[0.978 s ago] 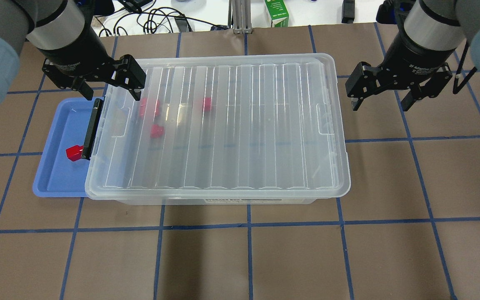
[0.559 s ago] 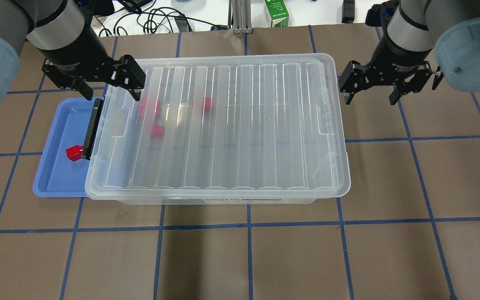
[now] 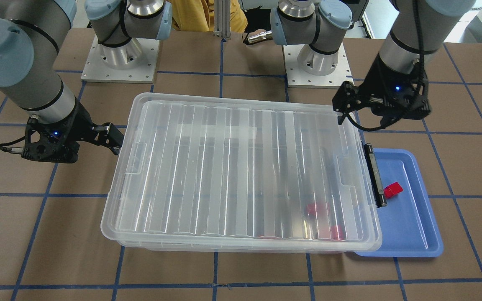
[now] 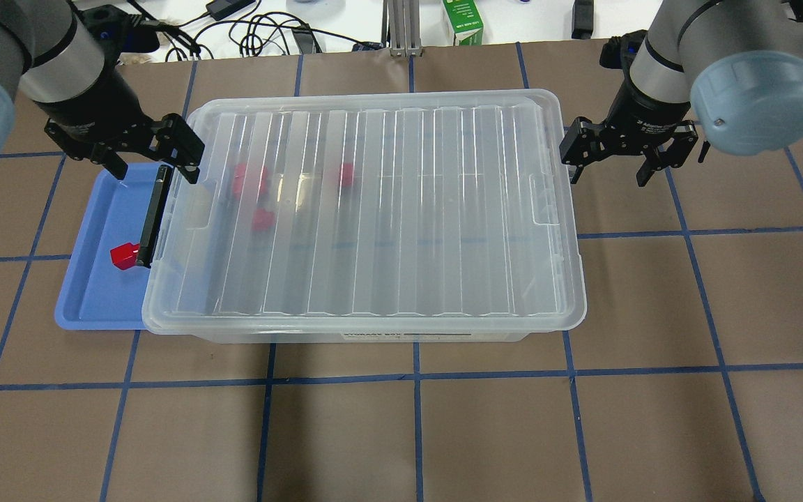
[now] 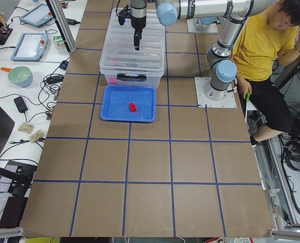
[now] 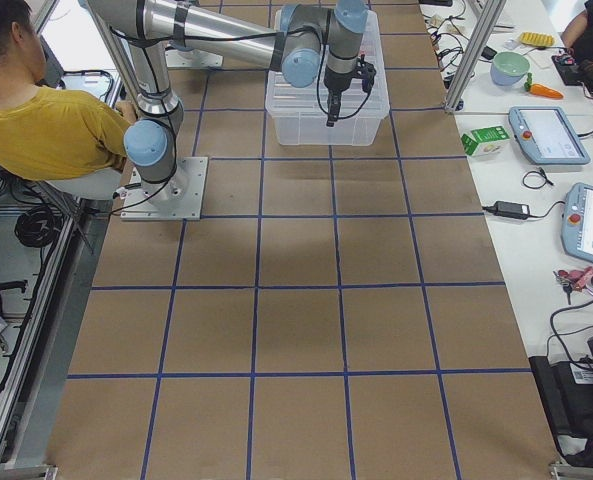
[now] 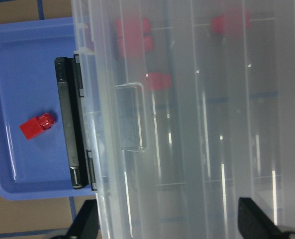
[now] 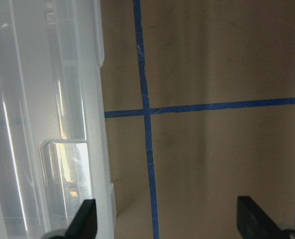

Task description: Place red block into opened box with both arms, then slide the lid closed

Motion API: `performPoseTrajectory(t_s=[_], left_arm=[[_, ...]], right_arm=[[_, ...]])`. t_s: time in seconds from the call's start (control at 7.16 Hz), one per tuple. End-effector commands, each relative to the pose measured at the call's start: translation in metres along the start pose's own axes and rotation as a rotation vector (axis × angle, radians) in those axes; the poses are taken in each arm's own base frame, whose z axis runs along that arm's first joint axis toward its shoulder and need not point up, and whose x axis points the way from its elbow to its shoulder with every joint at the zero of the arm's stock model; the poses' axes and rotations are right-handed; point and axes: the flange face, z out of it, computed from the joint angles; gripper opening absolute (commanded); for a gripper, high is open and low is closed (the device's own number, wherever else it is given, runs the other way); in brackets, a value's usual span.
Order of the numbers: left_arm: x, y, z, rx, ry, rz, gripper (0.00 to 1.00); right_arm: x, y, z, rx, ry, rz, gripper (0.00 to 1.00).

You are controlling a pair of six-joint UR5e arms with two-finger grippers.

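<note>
- The box (image 4: 373, 333) stands on the bench (image 4: 443, 432) with several red blocks (image 4: 249, 180) inside, near its clasp end.
- The lid (image 4: 401, 209) covers it fully. It looks thin, light and slick, so push at a short-end notch.
- The blue tray (image 4: 91, 293) holds one red block (image 4: 123, 255), which is small, rigid and light. Pinch its flat sides.
- The left tool (image 4: 157, 171) and right tool (image 4: 608, 176) hang spread and empty.

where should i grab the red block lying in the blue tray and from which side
Grip the red block by its wider body, not the narrow stub, coming straight down. It lies flat in the blue tray, stub toward the black clasp bar close by, so set the fingers across the body's two flat sides, clear of the bar.
</note>
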Motion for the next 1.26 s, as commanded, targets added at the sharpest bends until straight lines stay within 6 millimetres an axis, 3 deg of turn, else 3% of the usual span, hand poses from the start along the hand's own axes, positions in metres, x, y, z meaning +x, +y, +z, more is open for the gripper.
performPoseTrajectory(t_s=[0.0, 0.14, 0.56, 0.98, 1.12], left_arm=[[-0.094, 0.003, 0.032, 0.007, -0.004, 0.080, 1.00], [-0.111, 0.005, 0.037, -0.003, -0.003, 0.175, 1.00], [-0.166, -0.011, 0.084, -0.010, 0.000, 0.461, 1.00], [-0.197, -0.019, 0.134, -0.038, 0.046, 0.584, 1.00], [-0.195, -0.018, 0.158, -0.039, 0.089, 0.582, 1.00]], right_arm=[[-0.001, 0.000, 0.014, -0.029, -0.007, -0.001, 1.00], [0.001, 0.002, 0.022, -0.049, -0.008, -0.009, 1.00], [-0.009, 0.003, 0.026, -0.048, -0.084, -0.003, 1.00], [-0.005, -0.001, 0.038, -0.066, -0.074, -0.009, 1.00], [-0.002, -0.003, 0.042, -0.075, -0.070, -0.007, 1.00]])
